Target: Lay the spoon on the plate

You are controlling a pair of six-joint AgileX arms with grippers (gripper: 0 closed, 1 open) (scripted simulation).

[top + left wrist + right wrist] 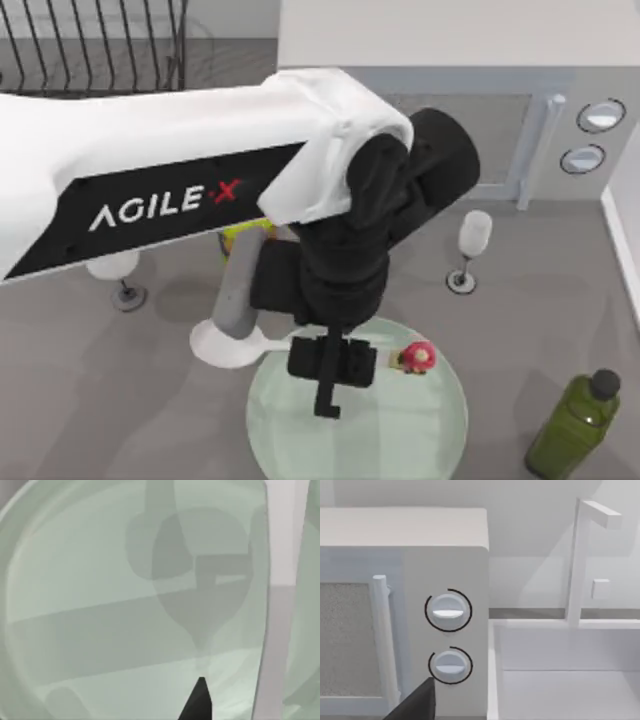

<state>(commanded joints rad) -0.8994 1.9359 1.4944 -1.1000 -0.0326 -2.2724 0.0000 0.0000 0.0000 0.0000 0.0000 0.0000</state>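
Note:
The pale green plate (pixel 400 440) lies at the table's front centre. The white spoon (pixel 225 345) stretches across the plate's far edge. Its broad bowl is left of the rim, and its red mushroom knob (pixel 417 356) is over the plate's far right part. The middle of the handle is hidden under my left gripper (pixel 328 395), which hangs directly above it and over the plate. The left wrist view looks down on the plate (pixel 100 605) with dark shadows on it. A dark bit of my right gripper (pixel 415 705) shows in front of the microwave's knobs (pixel 448 611).
A wine glass (pixel 470 245) stands behind the plate to the right, another (pixel 115 270) at the left. A green bottle (pixel 580 425) stands at the front right. A microwave (pixel 470 130) and a dish rack (pixel 90 45) line the back. Something yellow-green (pixel 245 235) peeks from under the arm.

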